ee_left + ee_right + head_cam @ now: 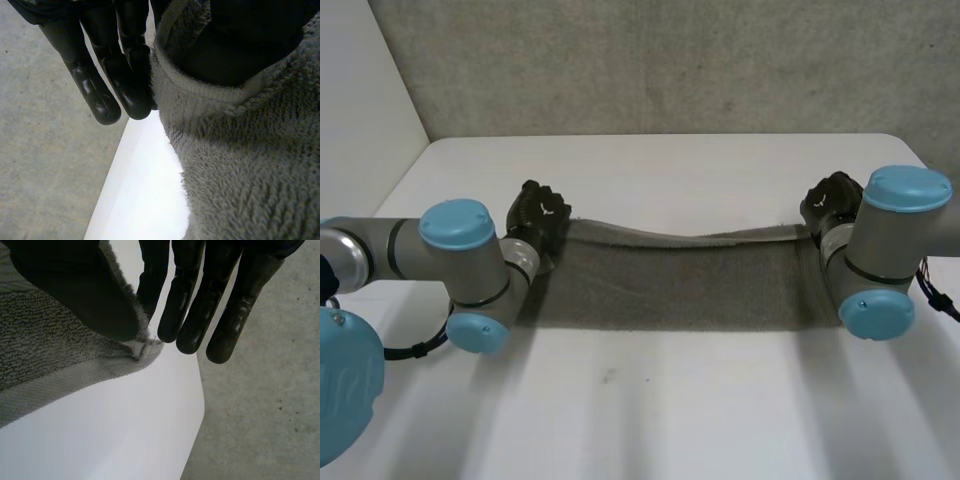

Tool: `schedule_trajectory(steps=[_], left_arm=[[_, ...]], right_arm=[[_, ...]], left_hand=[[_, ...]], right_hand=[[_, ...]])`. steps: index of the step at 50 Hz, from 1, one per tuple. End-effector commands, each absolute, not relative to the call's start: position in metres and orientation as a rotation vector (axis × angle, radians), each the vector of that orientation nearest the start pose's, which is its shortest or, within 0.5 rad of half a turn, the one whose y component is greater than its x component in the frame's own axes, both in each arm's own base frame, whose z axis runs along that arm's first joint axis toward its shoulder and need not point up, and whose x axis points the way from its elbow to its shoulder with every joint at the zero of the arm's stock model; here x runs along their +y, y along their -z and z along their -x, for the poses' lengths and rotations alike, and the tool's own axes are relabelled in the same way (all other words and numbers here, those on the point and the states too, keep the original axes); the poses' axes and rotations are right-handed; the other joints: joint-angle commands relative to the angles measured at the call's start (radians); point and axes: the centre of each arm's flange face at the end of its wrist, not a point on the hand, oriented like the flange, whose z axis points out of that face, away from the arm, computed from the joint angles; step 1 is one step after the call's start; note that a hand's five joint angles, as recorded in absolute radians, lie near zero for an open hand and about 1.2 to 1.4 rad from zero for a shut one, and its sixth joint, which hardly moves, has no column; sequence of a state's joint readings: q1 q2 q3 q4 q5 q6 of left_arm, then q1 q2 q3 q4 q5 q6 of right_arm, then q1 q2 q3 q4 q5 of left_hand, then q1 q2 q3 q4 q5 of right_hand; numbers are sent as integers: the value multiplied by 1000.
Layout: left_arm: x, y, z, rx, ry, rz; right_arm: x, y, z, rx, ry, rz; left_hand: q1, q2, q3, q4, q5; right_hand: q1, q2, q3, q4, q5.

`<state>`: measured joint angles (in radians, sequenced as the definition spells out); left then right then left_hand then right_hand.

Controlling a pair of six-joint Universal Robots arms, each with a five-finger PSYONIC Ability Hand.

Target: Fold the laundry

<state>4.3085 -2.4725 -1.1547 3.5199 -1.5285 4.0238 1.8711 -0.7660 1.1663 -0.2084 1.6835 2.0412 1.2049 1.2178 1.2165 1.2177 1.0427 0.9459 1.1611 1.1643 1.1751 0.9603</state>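
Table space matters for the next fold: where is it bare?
Bare: the wide near stretch of table in front of the towel, and the far strip between towel and wall. Crowded: the towel's line, where the left hand and right hand pinch its corners.

Table [720, 420]: white and smooth, spanning the head view from centre down to 6 o'clock; its far corner at 2 o'clock is rounded.
Back wall [670, 60]: grey and rough, at 12 o'clock behind the table.
Side wall [360, 80]: plain white, at 10 o'clock.
Speck [608, 377]: small dark mark on the table, toward 7 o'clock.
Floor [45, 165]: grey and speckled, beyond the table's edge.
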Motion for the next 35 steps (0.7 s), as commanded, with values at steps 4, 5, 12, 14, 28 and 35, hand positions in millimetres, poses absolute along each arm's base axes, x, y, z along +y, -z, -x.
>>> schedule_trajectory(steps=[4,5,12,14,28,35], left_arm=[[-371,-110,310,1657,1926,-1358],[-371,-113,311,1650,1931,-1359],[-371,-149,310,1591,2003,-1311],[-369,-167,310,1564,2031,-1292],[-356,-169,289,1700,1938,-1541],[-366,-158,276,1752,1888,-1533]], right_arm=[[-397,-147,-247,-1599,-1553,-1142],[-396,-160,-247,-1590,-1575,-1111],[-385,-213,-244,-1580,-1717,-993],[-381,-226,-243,-1575,-1746,-968],[-332,-246,-248,-1582,-1800,-1064],[-322,-231,-250,-1618,-1766,-1114]], left_hand=[[-1030,-1043,-1042,-1043,-1043],[-1030,-1043,-1041,-1042,-1042],[-1027,-1040,-1038,-1039,-1039],[-1030,-1042,-1041,-1042,-1042],[-1021,-1034,-1032,-1034,-1033],[-1012,-1025,-1024,-1025,-1024]], right_hand=[[-771,-987,-990,-1001,-960],[-771,-987,-990,-1001,-960],[-771,-987,-990,-1001,-960],[-771,-987,-990,-1001,-960],[-771,-987,-990,-1001,-960],[-771,-987,-990,-1001,-960]])
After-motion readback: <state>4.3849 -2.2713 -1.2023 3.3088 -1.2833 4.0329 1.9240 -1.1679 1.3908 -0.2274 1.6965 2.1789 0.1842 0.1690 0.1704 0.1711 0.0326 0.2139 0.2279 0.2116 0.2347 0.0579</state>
